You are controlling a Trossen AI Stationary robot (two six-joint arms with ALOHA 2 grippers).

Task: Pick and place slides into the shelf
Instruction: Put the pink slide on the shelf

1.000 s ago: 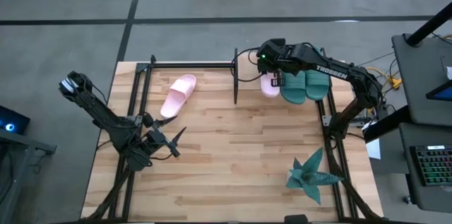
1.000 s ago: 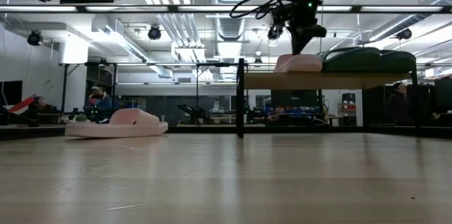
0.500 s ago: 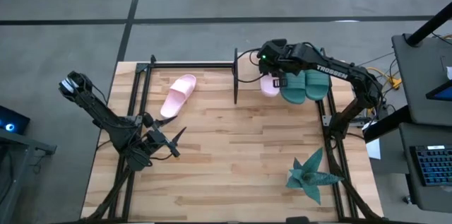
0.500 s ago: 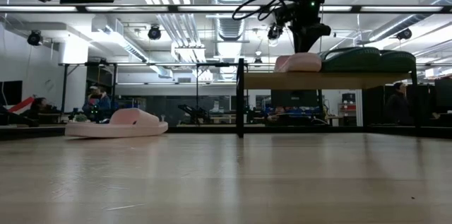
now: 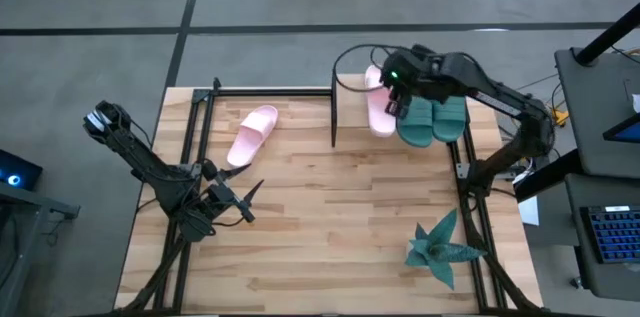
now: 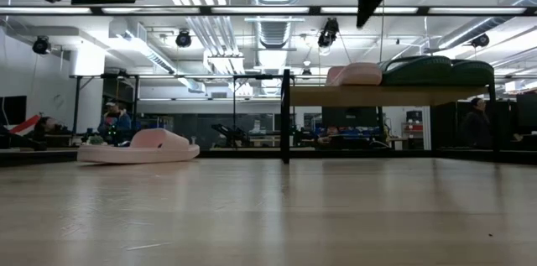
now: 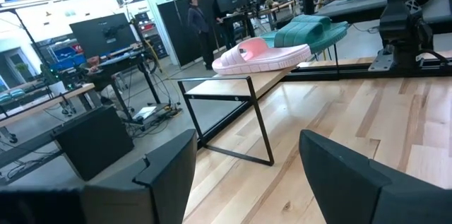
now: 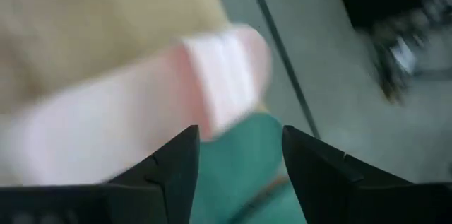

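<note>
Pink soft slide [image 5: 379, 107] sits on the small light-wood shelf [image 6: 369, 96] upper right in the high view, touching the dark teal pair [image 5: 432, 120]. So three look shelved, and the other pink slide [image 5: 252, 134] lies on the wooden surface [image 5: 330, 217], upper left. Right gripper [image 5: 398, 97] hovers above the shelf, fingers apart and empty, per its wrist view. Left gripper [image 5: 228, 200] waits lower left, fingers spread. Next up, I reckon: fetching that last slide. The low view and left wrist view show the shelf raised on posts.
</note>
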